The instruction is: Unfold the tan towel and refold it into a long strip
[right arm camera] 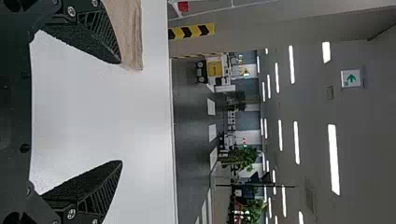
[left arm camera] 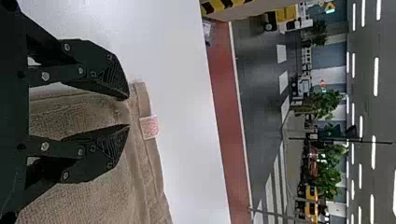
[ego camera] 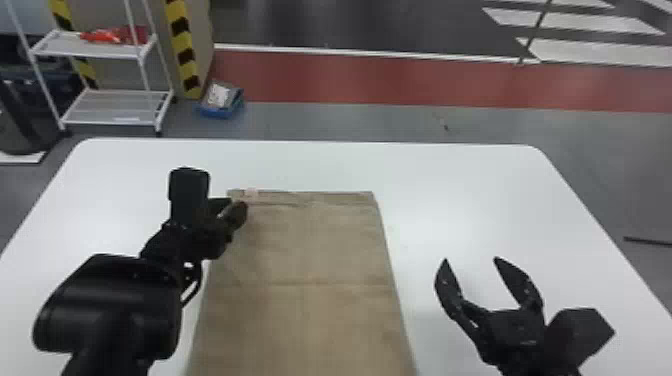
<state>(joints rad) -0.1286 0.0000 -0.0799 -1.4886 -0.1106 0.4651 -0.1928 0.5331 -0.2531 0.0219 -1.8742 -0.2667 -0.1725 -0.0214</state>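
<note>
The tan towel [ego camera: 305, 260] lies flat and spread on the table, with a crease across its middle and a small pale label near its far left corner. My left gripper [ego camera: 239, 207] is at that far left corner. In the left wrist view the left gripper [left arm camera: 128, 112] stands open above the towel [left arm camera: 84, 200], its fingertips apart close to the hemmed edge and the label [left arm camera: 149, 127]. To the right of the towel, over bare tabletop, my right gripper [ego camera: 470, 260] is open. The right wrist view has the right gripper [right arm camera: 122, 112] wide apart, with the towel [right arm camera: 130, 35] beyond one finger.
The white table [ego camera: 475, 200] extends around the towel on its far, left and right sides. Past its far edge are a white shelf rack [ego camera: 107, 107] and a blue box [ego camera: 220, 102] on the floor.
</note>
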